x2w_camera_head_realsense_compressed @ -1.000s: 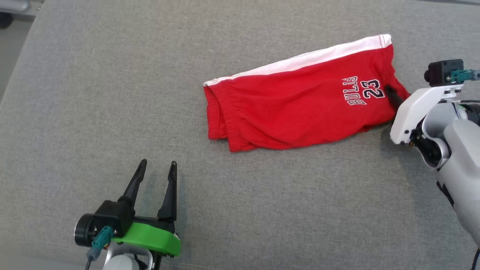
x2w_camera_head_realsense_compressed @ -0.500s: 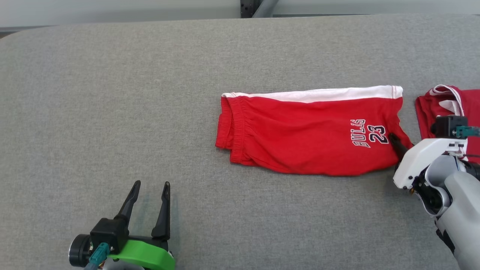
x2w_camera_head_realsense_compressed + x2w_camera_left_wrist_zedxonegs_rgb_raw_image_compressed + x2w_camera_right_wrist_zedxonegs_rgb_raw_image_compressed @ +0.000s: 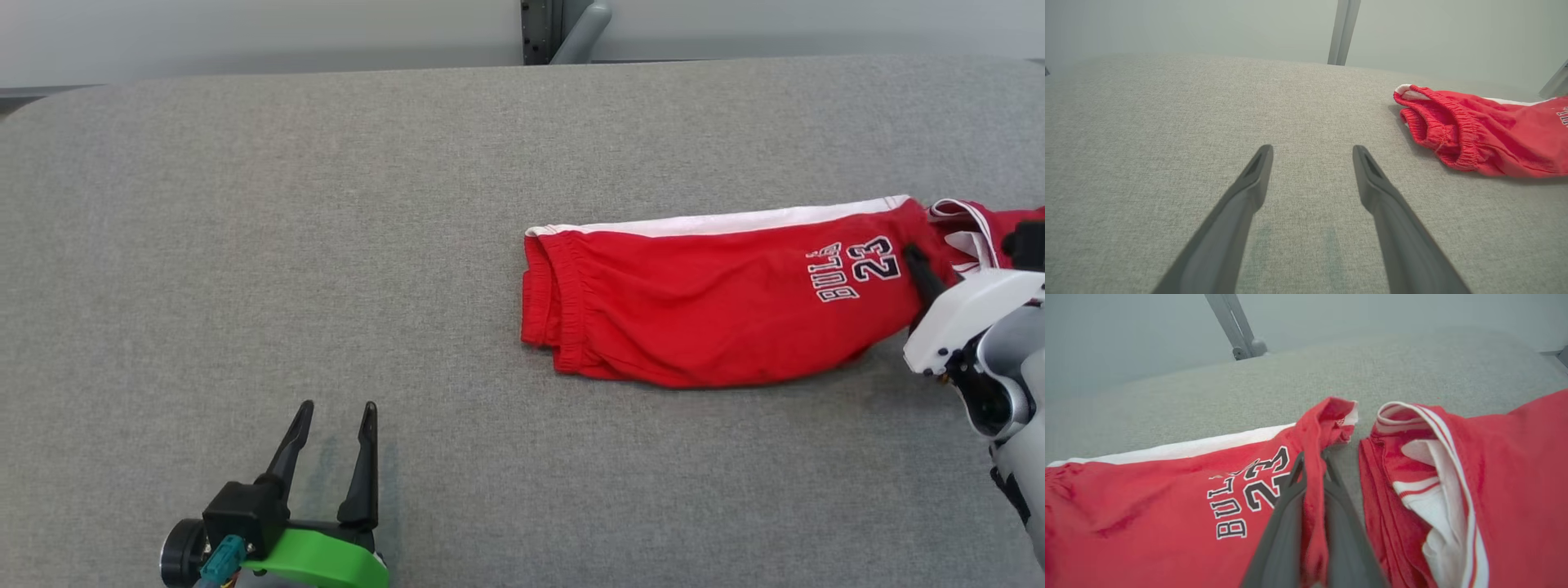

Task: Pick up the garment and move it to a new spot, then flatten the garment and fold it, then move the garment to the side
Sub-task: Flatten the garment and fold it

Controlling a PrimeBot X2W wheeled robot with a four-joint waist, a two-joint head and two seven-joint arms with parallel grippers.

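Observation:
The garment (image 3: 718,310) is a pair of red shorts with a white side stripe and "BULLS 23" lettering, folded and lying across the grey table, waistband to the left. My right gripper (image 3: 913,260) is shut on the garment's hem at its right end; in the right wrist view the red hem (image 3: 1312,486) is pinched between the two dark fingers. My left gripper (image 3: 339,411) stands open over bare table at the lower left, well short of the waistband (image 3: 1437,130), with nothing between its fingers (image 3: 1253,179).
A second red-and-white piece of clothing (image 3: 976,233) lies just right of the shorts, nearly touching them (image 3: 1453,486). The grey padded table (image 3: 326,245) stretches wide to the left. A grey metal post (image 3: 563,28) rises beyond the far edge.
The head camera has turned, shifting the whole picture. My right gripper has dragged the shorts to the right, up against the other red clothing. The left gripper has stayed open and still.

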